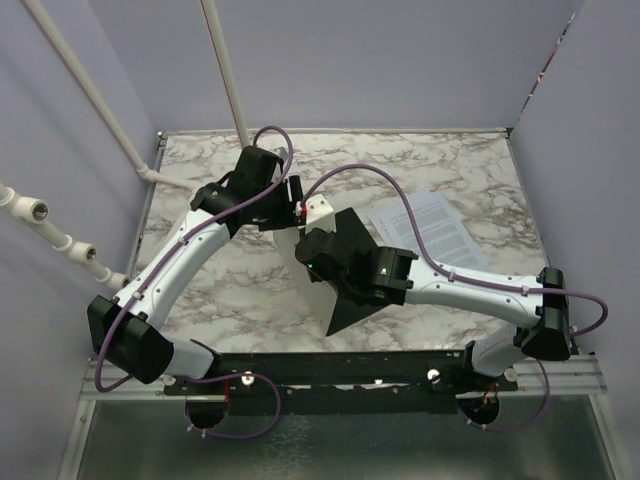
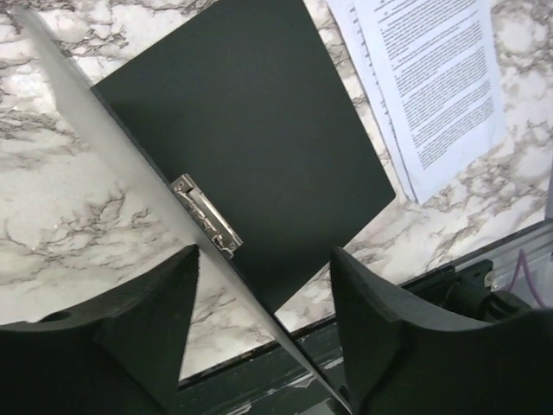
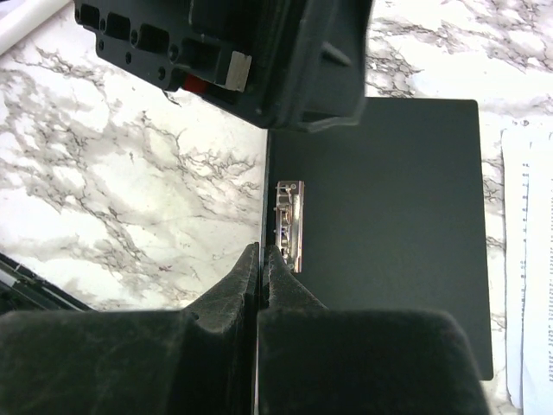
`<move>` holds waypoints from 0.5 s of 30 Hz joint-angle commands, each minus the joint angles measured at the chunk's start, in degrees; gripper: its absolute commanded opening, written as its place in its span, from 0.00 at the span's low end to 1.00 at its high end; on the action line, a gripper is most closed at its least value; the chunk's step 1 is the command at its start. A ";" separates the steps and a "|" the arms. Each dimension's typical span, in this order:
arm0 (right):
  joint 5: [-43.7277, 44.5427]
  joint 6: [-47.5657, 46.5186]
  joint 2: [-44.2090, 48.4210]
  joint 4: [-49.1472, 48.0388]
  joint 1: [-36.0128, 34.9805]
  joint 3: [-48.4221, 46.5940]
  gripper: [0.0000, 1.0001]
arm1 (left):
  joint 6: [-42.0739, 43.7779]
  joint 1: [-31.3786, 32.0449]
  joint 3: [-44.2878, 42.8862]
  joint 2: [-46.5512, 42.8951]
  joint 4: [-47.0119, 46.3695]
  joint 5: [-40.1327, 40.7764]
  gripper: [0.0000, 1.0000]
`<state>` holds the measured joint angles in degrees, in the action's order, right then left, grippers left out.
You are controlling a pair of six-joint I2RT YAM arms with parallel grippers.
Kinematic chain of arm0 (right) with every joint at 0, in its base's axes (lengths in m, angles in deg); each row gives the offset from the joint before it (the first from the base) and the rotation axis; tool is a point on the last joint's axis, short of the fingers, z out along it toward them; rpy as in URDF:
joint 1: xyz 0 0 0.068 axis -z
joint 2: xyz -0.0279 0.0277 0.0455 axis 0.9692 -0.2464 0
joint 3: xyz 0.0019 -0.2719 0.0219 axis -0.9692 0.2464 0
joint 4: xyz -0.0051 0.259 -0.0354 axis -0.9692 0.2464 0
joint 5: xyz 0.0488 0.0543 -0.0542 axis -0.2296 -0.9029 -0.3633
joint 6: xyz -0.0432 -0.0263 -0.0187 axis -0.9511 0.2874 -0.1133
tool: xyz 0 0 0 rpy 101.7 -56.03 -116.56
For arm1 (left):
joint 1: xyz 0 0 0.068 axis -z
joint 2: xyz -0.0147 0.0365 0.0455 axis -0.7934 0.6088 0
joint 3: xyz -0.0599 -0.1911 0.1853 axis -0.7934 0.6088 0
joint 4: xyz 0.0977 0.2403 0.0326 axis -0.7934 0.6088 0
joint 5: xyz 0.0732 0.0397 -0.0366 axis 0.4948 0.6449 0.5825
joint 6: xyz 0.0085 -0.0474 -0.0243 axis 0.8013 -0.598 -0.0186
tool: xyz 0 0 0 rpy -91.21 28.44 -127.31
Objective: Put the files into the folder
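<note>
The folder (image 1: 350,300) lies open on the marble table, black inside up (image 2: 251,130), with its silver clip (image 2: 206,214) by the spine. One cover is held up at a slant. My right gripper (image 3: 262,255) is shut on this raised cover's edge, just beside the clip (image 3: 289,223); it also shows in the top view (image 1: 315,255). My left gripper (image 2: 263,259) is open, its fingers either side of the raised cover, at the folder's far end (image 1: 300,210). The files (image 1: 430,225), white printed sheets, lie flat right of the folder (image 2: 441,86).
White pipes (image 1: 225,70) rise at the back left. Purple walls enclose the table on three sides. The black mounting rail (image 1: 350,370) runs along the near edge. Purple cables loop over both arms.
</note>
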<state>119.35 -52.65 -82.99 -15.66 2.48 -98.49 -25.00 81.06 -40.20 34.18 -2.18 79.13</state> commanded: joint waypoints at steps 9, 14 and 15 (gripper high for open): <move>5.28 -1.04 -1.20 -2.89 -3.52 -0.89 0.00 | 2.65 -0.15 3.00 -1.13 4.84 2.20 0.36; 4.34 -0.95 -0.98 -4.68 -3.91 0.26 0.00 | 2.92 -0.25 3.00 -1.90 5.11 3.85 0.21; 4.23 -0.95 -0.94 -5.00 -3.99 0.50 0.00 | 2.92 -0.23 3.08 -1.90 5.11 3.76 0.18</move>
<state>122.06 -52.76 -84.30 -17.17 -0.82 -98.35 -24.67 81.12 -38.78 32.56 0.61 80.59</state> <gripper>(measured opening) 0.005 0.246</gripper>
